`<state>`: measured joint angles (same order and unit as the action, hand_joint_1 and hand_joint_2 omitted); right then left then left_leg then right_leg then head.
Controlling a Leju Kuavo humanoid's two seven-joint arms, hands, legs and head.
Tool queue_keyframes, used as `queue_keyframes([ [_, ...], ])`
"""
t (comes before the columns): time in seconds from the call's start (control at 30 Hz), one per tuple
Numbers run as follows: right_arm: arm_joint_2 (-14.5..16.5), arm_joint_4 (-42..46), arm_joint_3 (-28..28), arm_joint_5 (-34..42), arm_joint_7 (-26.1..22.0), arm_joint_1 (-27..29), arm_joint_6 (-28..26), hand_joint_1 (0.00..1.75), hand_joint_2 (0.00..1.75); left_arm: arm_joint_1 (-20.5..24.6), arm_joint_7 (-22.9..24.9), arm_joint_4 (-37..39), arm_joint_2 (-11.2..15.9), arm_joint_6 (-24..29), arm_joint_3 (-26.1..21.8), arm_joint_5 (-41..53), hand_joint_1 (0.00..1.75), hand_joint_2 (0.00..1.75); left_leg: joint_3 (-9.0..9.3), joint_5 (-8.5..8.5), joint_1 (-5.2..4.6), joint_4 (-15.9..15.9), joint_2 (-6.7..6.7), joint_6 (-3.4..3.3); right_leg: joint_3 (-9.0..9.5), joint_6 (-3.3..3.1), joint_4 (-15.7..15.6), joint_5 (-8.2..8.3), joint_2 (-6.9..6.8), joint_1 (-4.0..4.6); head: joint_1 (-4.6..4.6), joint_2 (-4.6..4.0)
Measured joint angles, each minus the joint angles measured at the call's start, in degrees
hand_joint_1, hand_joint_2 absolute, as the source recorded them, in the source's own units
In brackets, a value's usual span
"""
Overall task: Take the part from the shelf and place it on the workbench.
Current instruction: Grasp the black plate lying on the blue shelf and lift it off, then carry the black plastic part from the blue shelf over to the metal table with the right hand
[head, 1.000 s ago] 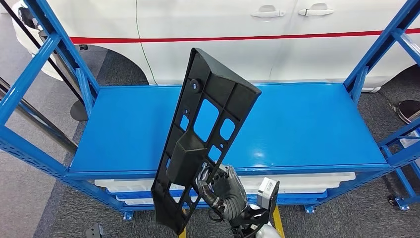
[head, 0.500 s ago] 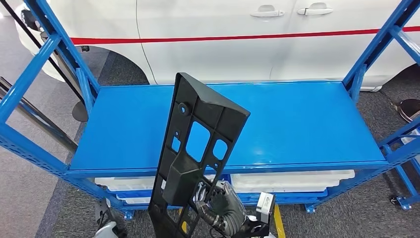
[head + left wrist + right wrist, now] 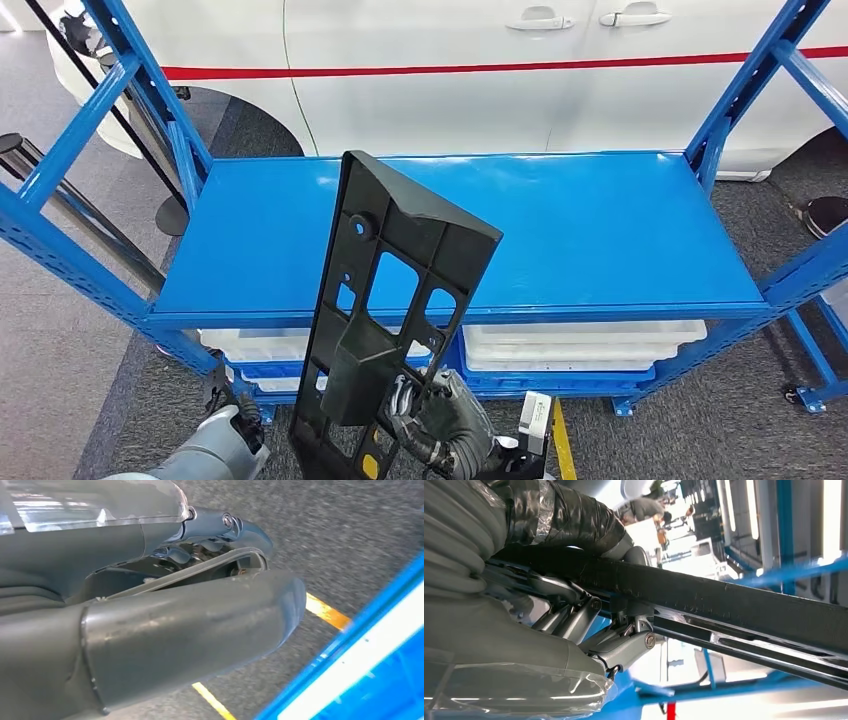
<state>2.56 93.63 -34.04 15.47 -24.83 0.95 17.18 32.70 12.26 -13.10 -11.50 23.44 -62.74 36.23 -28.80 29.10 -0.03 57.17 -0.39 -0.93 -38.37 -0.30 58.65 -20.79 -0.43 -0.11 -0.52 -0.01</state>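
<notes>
1. Part (image 3: 385,300) off the shelf (image 3: 620,240) already and carried upright at lower centre of the head view, tall and tilted, top leaning toward upper right; first half of the task judged done.
2. Still to do, by that reading: carry to the workbench and set down (no workbench to point to in these pictures).
3. Right hand (image 3: 440,415) at bottom centre of the head view, fingers wrapped round the lower edge of the part; same grip seen in the right wrist view, fingers (image 3: 589,612) clamped against the dark bar of the part (image 3: 744,605) running across the middle of the frame.
4. Left hand (image 3: 165,625) large across the left wrist view, thick thumb laid forward over grey floor with yellow lines; holding nothing visible, but how far apart the fingers stand cannot be told.
5. Left forearm (image 3: 205,455) low at lower left of the head view, well apart from the part.
6. White bins (image 3: 585,345) under the blue shelf deck; white car (image 3: 450,60) along the top of the frame.
</notes>
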Motion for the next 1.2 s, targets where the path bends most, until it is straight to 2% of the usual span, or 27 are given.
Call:
queue_keyframes([
  [0.03, 0.00, 0.03, -0.08, 0.07, -0.11, 0.02, 0.25, 1.75, 1.75, 0.67, 1.75, 0.02, 0.11, 0.19, 0.10, 0.39, 0.00, 0.00, -0.26, -0.62, 0.11, -0.14, 0.10, -0.31, -0.24, 0.34, 0.08, -0.07, 0.07, -0.06, 0.01, 0.01],
  [0.07, -0.01, 0.10, -0.12, 0.11, -0.21, 0.05, 0.41, 1.75, 1.75, 1.52, 3.45, 0.03, 0.21, 0.44, 0.23, 0.74, 0.00, 0.00, -0.68, -1.32, 0.28, -0.30, 0.20, -0.73, -0.74, 0.64, 0.75, -1.04, 0.18, -0.09, -0.01, 0.00],
  [0.1, -0.02, 0.21, -0.12, 0.14, -0.29, 0.07, 0.49, 1.75, 1.75, 2.48, 5.02, 0.05, 0.29, 0.68, 0.39, 1.11, 0.00, 0.00, -1.26, -2.07, 0.48, -0.48, 0.31, -1.14, -1.57, 0.90, 2.44, -3.00, 0.28, -0.14, -0.02, 0.00],
  [0.13, -0.02, 0.33, -0.12, 0.14, -0.35, 0.09, 0.55, 1.75, 1.75, 3.48, 6.55, 0.06, 0.37, 0.94, 0.59, 1.52, 0.00, 0.00, -1.97, -2.70, 0.55, -0.52, 0.41, -1.42, -2.65, 1.12, 5.34, -5.83, 0.37, -0.29, -0.02, 0.00],
  [0.17, -0.03, 0.44, -0.12, 0.14, -0.34, 0.09, 0.63, 1.75, 1.75, 4.42, 8.13, 0.07, 0.41, 1.19, 0.82, 1.94, 0.00, 0.00, -2.76, -3.26, 0.55, -0.48, 0.41, -1.62, -3.77, 1.33, 9.02, -8.66, 0.38, -0.39, -0.04, 0.00],
  [0.2, -0.03, 0.52, -0.13, 0.14, -0.26, 0.08, 0.73, 1.75, 1.75, 5.31, 9.81, 0.09, 0.43, 1.45, 1.05, 2.45, 0.00, 0.00, -3.56, -3.80, 0.56, -0.40, 0.42, -1.63, -4.64, 1.55, 12.70, -10.68, 0.39, -0.52, -0.03, 0.00],
  [0.23, -0.03, 0.62, -0.15, 0.14, -0.09, 0.03, 0.82, 1.75, 1.75, 6.23, 11.71, 0.14, 0.41, 1.74, 1.32, 3.07, 0.00, 0.00, -4.39, -4.33, 0.58, -0.26, 0.44, -1.53, -4.90, 1.75, 15.35, -11.44, 0.38, -0.65, -0.03, -0.01],
  [0.27, -0.03, 0.80, -0.21, 0.14, 0.20, -0.06, 0.90, 1.75, 1.75, 7.18, 13.75, 0.20, 0.32, 2.05, 1.65, 3.78, 0.00, 0.00, -5.22, -4.79, 0.61, -0.04, 0.44, -1.39, -4.24, 1.91, 16.14, -10.95, 0.37, -0.79, -0.03, 0.00],
  [0.3, -0.03, 1.06, -0.31, 0.14, 0.56, -0.23, 0.91, 1.75, 1.75, 8.18, 15.64, 0.25, 0.18, 2.41, 2.03, 4.48, 0.00, 0.00, -6.02, -5.18, 0.68, 0.27, 0.45, -1.20, -2.55, 2.03, 14.87, -9.67, 0.36, -0.96, -0.03, -0.01],
  [0.33, 0.00, 1.39, -0.46, 0.14, 0.96, -0.50, 0.90, 1.75, 1.75, 9.16, 17.22, 0.30, 0.00, 2.71, 2.43, 5.04, 0.00, 0.00, -6.76, -5.47, 0.74, 0.65, 0.44, -0.99, 0.05, 2.09, 11.79, -8.29, 0.33, -1.12, -0.03, -0.01],
  [0.4, 0.14, 2.02, -1.00, 0.20, 1.71, -1.35, 0.82, 1.75, 1.75, 10.76, 18.26, 0.31, -0.27, 2.48, 2.97, 5.02, 0.00, 0.00, -7.93, -5.91, 0.69, 1.40, 0.43, -0.38, 5.17, 1.85, 4.57, -7.73, 0.42, -1.09, -0.02, -0.01],
  [0.43, 0.26, 2.20, -1.34, 0.31, 1.97, -1.85, 0.78, 1.75, 1.75, 11.15, 17.56, 0.30, -0.25, 1.57, 3.03, 4.36, 0.00, 0.00, -8.23, -6.12, 0.60, 1.64, 0.45, -0.03, 6.54, 1.57, 2.27, -8.04, 0.51, -0.97, -0.02, 0.00],
  [0.47, 0.39, 2.21, -1.75, 0.45, 2.15, -2.43, 0.71, 1.75, 1.75, 11.14, 16.20, 0.30, -0.07, 0.08, 2.92, 3.42, 0.00, 0.00, -8.37, -6.38, 0.52, 1.68, 0.50, 0.38, 6.97, 1.19, 1.24, -8.42, 0.65, -0.75, 0.01, 0.00],
  [0.53, 0.77, 1.83, -2.63, 0.67, 2.16, -3.71, 0.29, 1.75, 1.75, 9.73, 12.23, 0.31, 0.65, -4.16, 2.38, 1.47, 0.00, 0.00, -8.38, -6.68, 0.59, 1.59, 0.67, 1.16, 6.62, 0.19, 0.87, -7.93, 0.80, -0.75, -0.01, 0.00],
  [0.57, 1.09, 1.44, -3.10, 0.54, 2.02, -4.52, -0.28, 1.75, 1.75, 8.32, 9.90, 0.31, 1.09, -6.54, 2.02, 0.80, 0.00, 0.00, -8.62, -6.03, 0.69, 2.06, 0.71, 1.52, 6.41, -0.42, 0.74, -7.56, 0.82, -0.82, 0.01, 0.00],
  [0.63, 1.87, 0.73, -3.60, -1.73, 0.42, -5.36, -4.32, 1.75, 1.75, 3.49, 2.67, 0.25, 1.86, -10.65, 1.74, 1.63, 0.00, 0.00, -9.98, -2.52, 0.84, 5.70, 0.68, 2.10, 5.83, -1.45, 0.49, -6.79, 0.88, -0.98, 0.02, 0.00],
  [0.7, 2.29, 1.36, -2.50, -5.54, -2.95, -3.34, -12.04, 1.75, 1.75, -5.29, -12.69, 0.04, 2.20, -12.82, 2.90, 4.15, 0.00, 0.00, -12.01, 2.24, 0.84, 12.73, 0.66, 2.47, 5.25, -1.87, 0.47, -6.40, 1.23, -0.89, 0.02, 0.00],
  [0.73, 2.21, 2.16, -1.16, -6.94, -4.45, -1.42, -14.94, 1.75, 1.75, -10.74, -23.44, -0.04, 2.22, -13.18, 3.78, 5.00, 0.00, 0.00, -12.57, 3.45, 0.84, 15.71, 0.65, 2.50, 5.06, -1.92, 0.51, -6.31, 1.54, -0.82, 0.02, 0.00],
  [0.77, 2.06, 3.08, 0.47, -7.94, -5.56, 0.49, -16.80, 1.75, 1.75, -16.32, -34.80, -0.07, 2.25, -13.35, 4.54, 5.54, 0.00, 0.00, -12.46, 3.71, 0.83, 17.18, 0.64, 2.40, 4.84, -1.93, 0.60, -6.24, 1.90, -0.72, 0.02, 0.00],
  [0.8, 1.92, 3.89, 2.03, -8.66, -6.06, 1.99, -17.23, 1.75, 1.75, -20.80, -44.40, -0.07, 2.28, -13.43, 5.03, 5.99, 0.00, 0.00, -11.38, 2.89, 0.80, 16.33, 0.63, 2.18, 4.63, -1.89, 0.73, -6.20, 2.18, -0.60, 0.04, 0.00],
  [0.83, 1.82, 4.65, 3.41, -9.39, -6.26, 3.06, -17.16, 1.75, 1.75, -24.09, -52.30, -0.07, 2.31, -13.47, 5.44, 6.61, 0.00, 0.00, -9.65, 1.58, 0.74, 13.78, 0.62, 1.90, 4.42, -1.83, 0.86, -6.16, 2.27, -0.46, 0.04, 0.00],
  [0.87, 1.86, 5.45, 4.35, -10.17, -6.28, 3.71, -17.20, 1.75, 1.75, -25.81, -56.54, -0.15, 2.34, -13.58, 5.92, 7.64, 0.00, 0.00, -7.21, 0.44, 0.60, 9.56, 0.61, 1.46, 4.25, -1.74, 0.97, -6.13, 1.94, -0.31, 0.05, 0.00],
  [0.9, 1.97, 6.24, 5.08, -10.94, -6.26, 4.11, -17.41, 1.75, 1.75, -26.47, -58.07, -0.37, 2.38, -13.86, 6.65, 9.12, 0.00, 0.00, -5.08, -0.49, 0.45, 5.95, 0.59, 1.07, 4.17, -1.58, 1.00, -6.12, 1.35, -0.15, 0.04, 0.01],
  [0.97, 2.31, 7.67, 6.12, -12.24, -6.15, 4.46, -18.06, 1.75, 1.75, -26.71, -54.34, -1.01, 2.45, -14.48, 8.68, 12.27, 0.00, 0.00, -2.77, -1.22, 0.01, 1.64, 0.53, 0.41, 4.22, -1.08, 0.95, -6.02, 0.18, 0.01, 0.03, 0.00],
  [1.07, 2.79, 9.23, 7.00, -13.05, -6.02, 4.62, -18.53, 1.75, 1.75, -27.20, -46.59, -1.85, 2.48, -15.02, 11.39, 14.81, 0.00, 0.00, -2.62, -1.94, 0.09, 0.39, 0.66, -0.39, 4.23, -0.05, 1.07, -6.04, -0.09, 0.12, 0.02, 0.00],
  [1.13, 2.87, 9.84, 7.37, -13.37, -6.00, 4.66, -18.75, 1.75, 1.75, -27.35, -45.58, -2.09, 2.51, -15.17, 12.51, 15.64, 0.00, 0.00, -2.75, -2.70, 0.48, -0.26, 0.90, -1.05, 2.96, 0.50, 4.12, -8.53, 0.12, 0.08, 0.00, 0.01],
  [1.2, 2.88, 10.08, 7.61, -13.80, -6.01, 4.78, -19.33, 1.75, 1.75, -27.30, -45.56, -2.19, 2.66, -15.19, 13.38, 16.35, 0.00, 0.00, -3.28, -3.08, 0.47, -0.27, 1.01, -1.39, 0.24, 0.94, 10.83, -12.69, 0.27, -0.21, 0.01, 0.00],
])
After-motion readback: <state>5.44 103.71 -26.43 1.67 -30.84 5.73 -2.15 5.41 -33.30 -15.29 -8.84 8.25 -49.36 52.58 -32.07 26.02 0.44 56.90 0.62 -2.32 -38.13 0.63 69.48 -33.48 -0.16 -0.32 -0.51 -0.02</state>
